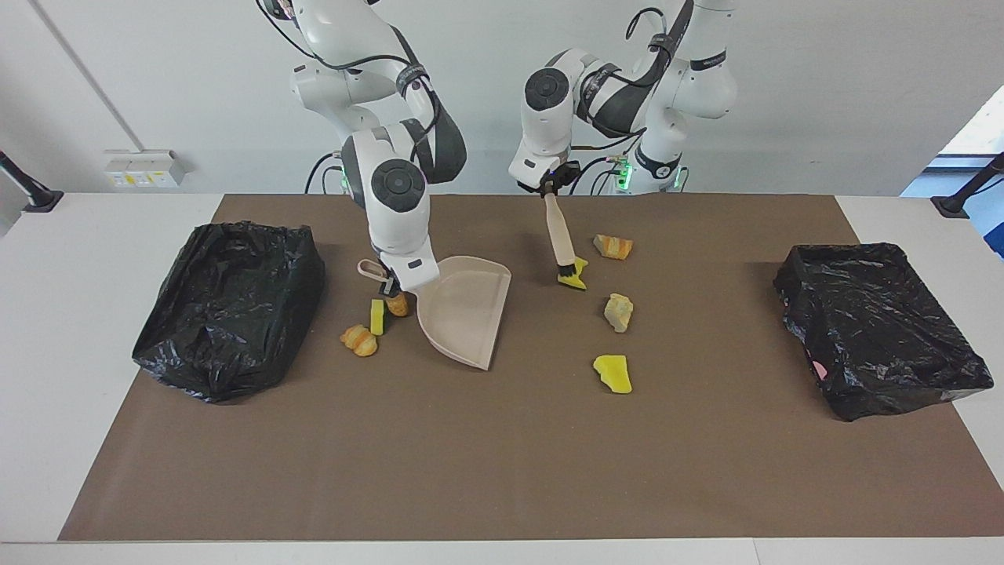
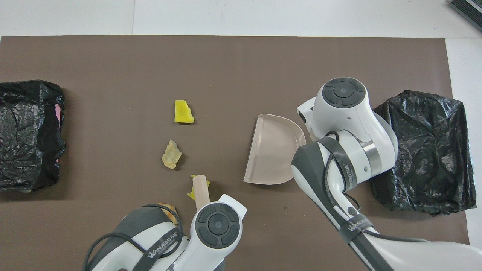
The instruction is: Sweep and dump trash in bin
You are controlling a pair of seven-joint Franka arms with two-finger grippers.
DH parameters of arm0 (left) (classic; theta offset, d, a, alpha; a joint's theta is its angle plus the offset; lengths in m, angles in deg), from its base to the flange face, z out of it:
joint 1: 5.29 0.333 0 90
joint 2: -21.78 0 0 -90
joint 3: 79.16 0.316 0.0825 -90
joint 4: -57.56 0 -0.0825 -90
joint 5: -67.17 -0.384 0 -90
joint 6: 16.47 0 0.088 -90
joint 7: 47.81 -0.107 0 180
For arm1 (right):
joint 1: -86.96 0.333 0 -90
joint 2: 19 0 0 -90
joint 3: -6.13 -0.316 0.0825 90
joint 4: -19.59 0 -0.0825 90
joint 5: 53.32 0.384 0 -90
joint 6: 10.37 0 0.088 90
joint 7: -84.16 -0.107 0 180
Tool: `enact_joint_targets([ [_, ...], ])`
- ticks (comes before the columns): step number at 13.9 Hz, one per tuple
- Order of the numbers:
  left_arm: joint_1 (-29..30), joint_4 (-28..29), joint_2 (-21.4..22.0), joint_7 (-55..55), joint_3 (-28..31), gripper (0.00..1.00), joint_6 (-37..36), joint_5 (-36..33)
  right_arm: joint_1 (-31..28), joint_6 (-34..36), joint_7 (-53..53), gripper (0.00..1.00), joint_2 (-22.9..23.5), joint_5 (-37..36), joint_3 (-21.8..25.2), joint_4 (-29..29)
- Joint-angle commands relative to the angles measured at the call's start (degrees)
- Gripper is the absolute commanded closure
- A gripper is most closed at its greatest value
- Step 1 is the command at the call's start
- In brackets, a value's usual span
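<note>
My right gripper (image 1: 390, 287) is shut on the handle of the beige dustpan (image 1: 467, 310), whose mouth faces the left arm's end of the table. Three pieces of trash lie beside its handle: an orange lump (image 1: 397, 304), a yellow sponge piece (image 1: 377, 317) and a bread-like lump (image 1: 358, 340). My left gripper (image 1: 551, 186) is shut on a tilted brush (image 1: 559, 235), its black bristles at a yellow sponge piece (image 1: 580, 274). Nearby lie an orange-brown lump (image 1: 612, 247), a pale tan lump (image 1: 618, 311) and another yellow piece (image 1: 612, 373).
A bin lined with a black bag (image 1: 227, 306) stands at the right arm's end of the brown mat, close to the dustpan handle. A second black-lined bin (image 1: 874, 326) stands at the left arm's end. In the overhead view the arms cover both grippers.
</note>
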Motion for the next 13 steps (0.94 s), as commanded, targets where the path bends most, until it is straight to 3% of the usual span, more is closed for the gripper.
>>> enact_joint_targets([
  [1, 2.28, 6.09, 4.88, 9.16, -0.49, 1.00, -0.36, -1.12, 0.33, -1.91, 0.57, 1.00, -3.73, -0.63, -0.40, 4.64],
  [6, 7.56, 8.56, 6.81, 19.20, -0.40, 1.00, -8.60, -4.44, 2.96, -14.02, 2.05, 1.00, -8.92, -0.72, -0.49, 15.45],
  [8, 10.02, 10.05, 8.12, 20.09, -0.67, 1.00, -10.20, -4.46, 4.20, -15.90, 2.85, 1.00, -9.28, -0.81, -0.49, 16.17],
  [10, 10.12, 12.24, 9.09, 20.19, -0.49, 1.00, -8.11, -4.46, 4.38, -15.99, 2.77, 1.00, -9.54, -0.90, -0.57, 16.52],
  [13, 9.95, 17.16, 8.58, 19.49, -0.49, 1.00, 1.45, -4.28, 6.57, -15.46, 1.37, 1.00, -9.63, -0.98, -0.57, 17.31],
])
